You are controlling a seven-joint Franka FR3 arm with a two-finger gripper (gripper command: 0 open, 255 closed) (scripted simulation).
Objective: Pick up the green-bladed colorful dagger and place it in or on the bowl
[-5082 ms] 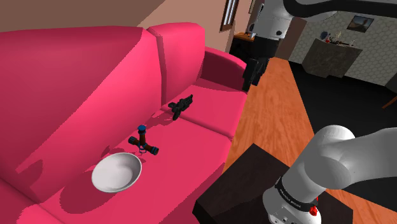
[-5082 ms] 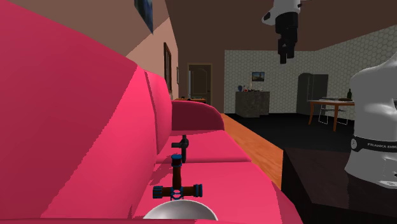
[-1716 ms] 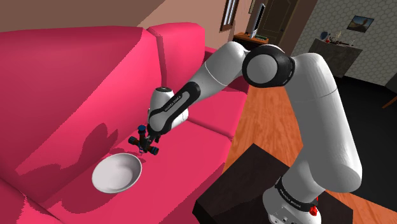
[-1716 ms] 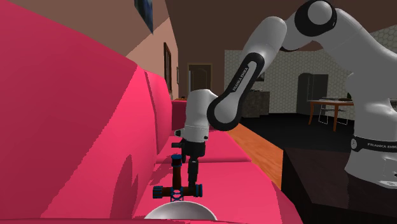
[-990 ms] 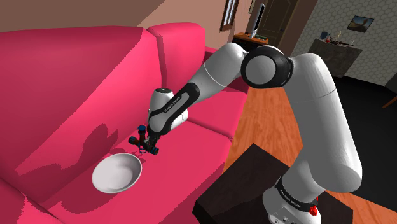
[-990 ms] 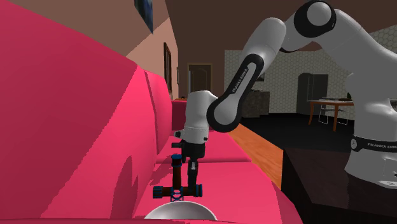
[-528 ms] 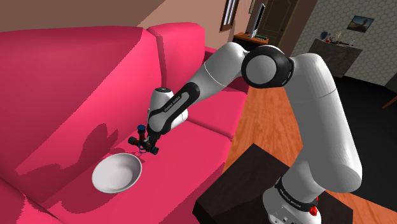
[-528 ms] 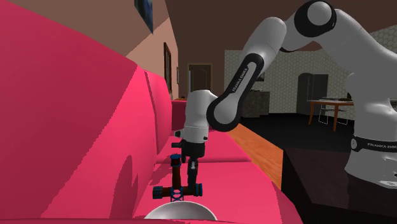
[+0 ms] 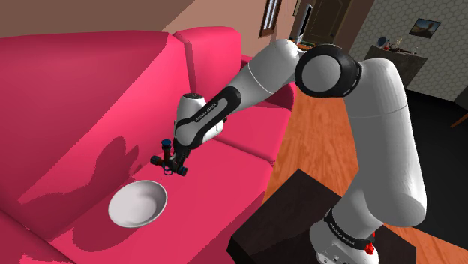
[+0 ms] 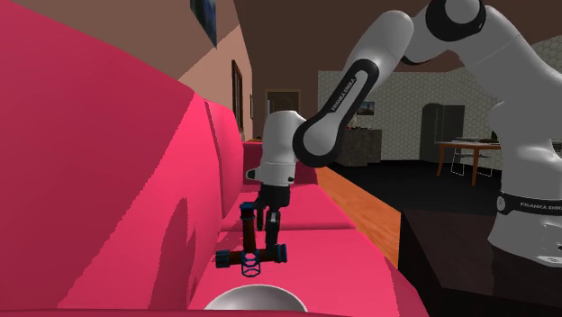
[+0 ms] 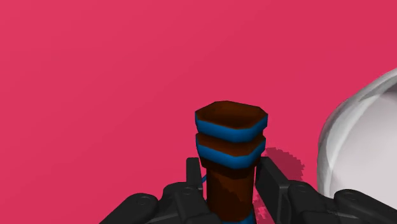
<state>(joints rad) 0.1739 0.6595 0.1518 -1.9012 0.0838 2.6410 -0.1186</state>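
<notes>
Lifted off the pink sofa seat (image 9: 247, 142) since the earlier frame, the dark-brown, blue-banded cross-shaped dagger (image 9: 166, 160) (image 10: 251, 245) (image 11: 230, 141) hangs at 1 o'clock from the round white bowl (image 9: 137, 203) (image 10: 256, 296) (image 11: 364, 137) in the shoulder view, with the black two-finger gripper (image 9: 175, 162) (image 10: 268, 236) (image 11: 230, 186) clamped on its shaft, and it is judged light, stiff and liable to pivot.

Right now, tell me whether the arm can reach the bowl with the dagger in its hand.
Probably yes. The hand clasps the dagger just above the sofa seat, and the white bowl lies close beside it with nothing between them.

Brown, blue-banded dagger (image 11: 230, 149), pink sofa (image 11: 95, 76)
</notes>
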